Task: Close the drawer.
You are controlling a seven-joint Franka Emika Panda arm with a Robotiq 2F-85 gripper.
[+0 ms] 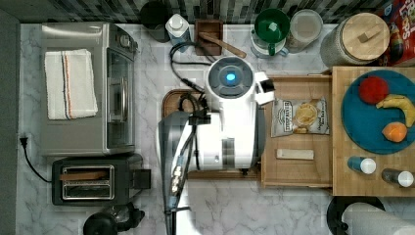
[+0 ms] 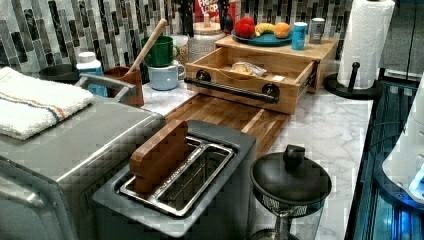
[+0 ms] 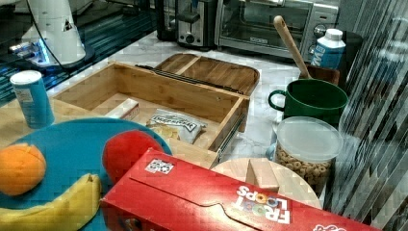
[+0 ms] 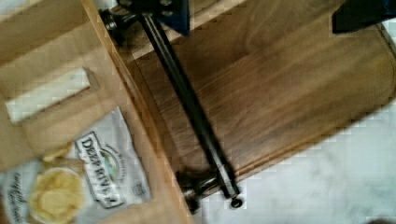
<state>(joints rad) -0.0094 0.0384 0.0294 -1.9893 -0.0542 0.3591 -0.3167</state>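
The drawer stands pulled out at the top view's centre right, beneath the butcher-block top, holding a chip bag and a pale block. The arm hangs over its handle bar and the cutting board. The fingers are open.

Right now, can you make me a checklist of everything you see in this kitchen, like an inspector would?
Surface: white marble counter.
Job's things: drawer pulled open under the butcher-block top; chip bag and a small pale block lie inside; black bar handle on its front.
Clutter: dark cutting board in front of the drawer, toaster, toaster oven with towel, green mug, cereal jar, blue plate of fruit, paper towels.
Gripper: above the handle in the wrist view; fingers open.
Cables: black cord beside the toaster; arm cables.
Surroundings: tiled backsplash.
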